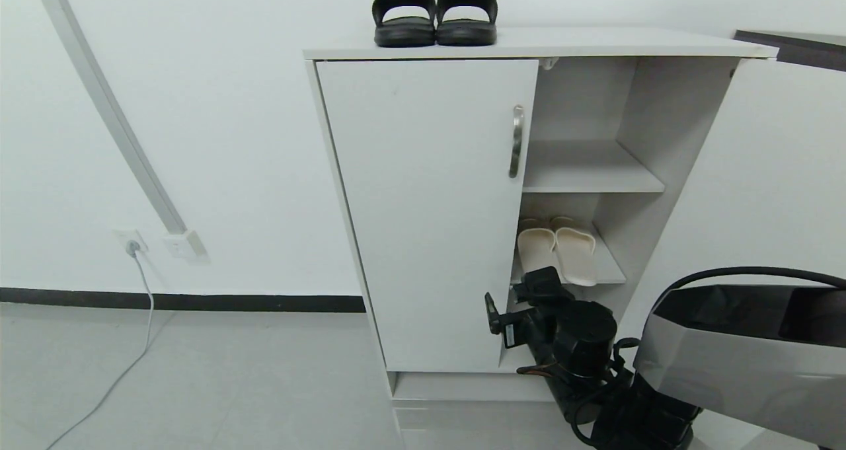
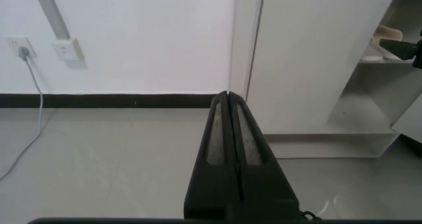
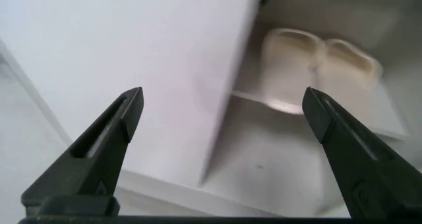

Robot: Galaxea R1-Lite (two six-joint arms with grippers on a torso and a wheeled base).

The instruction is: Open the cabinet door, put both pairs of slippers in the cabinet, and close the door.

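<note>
Faced a white cabinet (image 1: 595, 43) set against the wall, with its left door (image 1: 423, 219) shut and its right door (image 1: 767, 172) swung wide open. Noted a metal handle (image 1: 516, 141) upright along the shut door's right edge.

Found the black slippers (image 1: 434, 17) on the cabinet's top, side by side and touching, near the front edge above the left door. Found the cream slippers (image 1: 558, 250) inside the open right half, on the lower shelf (image 1: 611, 271), side by side toward that shelf's front left corner, just beside the edge of the shut door. Saw an upper shelf (image 1: 588, 172) above them.

Held the right gripper (image 3: 223, 99) low before the open compartment, just below the front edge of the lower shelf, spread far apart, gripping nothing and clear of the cream pair. Held the left gripper (image 2: 228, 102) above the floor (image 2: 99, 165), pressed together on nothing and pointed toward the cabinet's bottom left corner.

Noted a wall socket (image 1: 134, 244) left of the cabinet, with a grey cable (image 1: 142, 304) trailing down to the floor, a slanted grey conduit (image 1: 106, 100) above it, and a dark baseboard (image 1: 178, 301) along the wall's foot.
</note>
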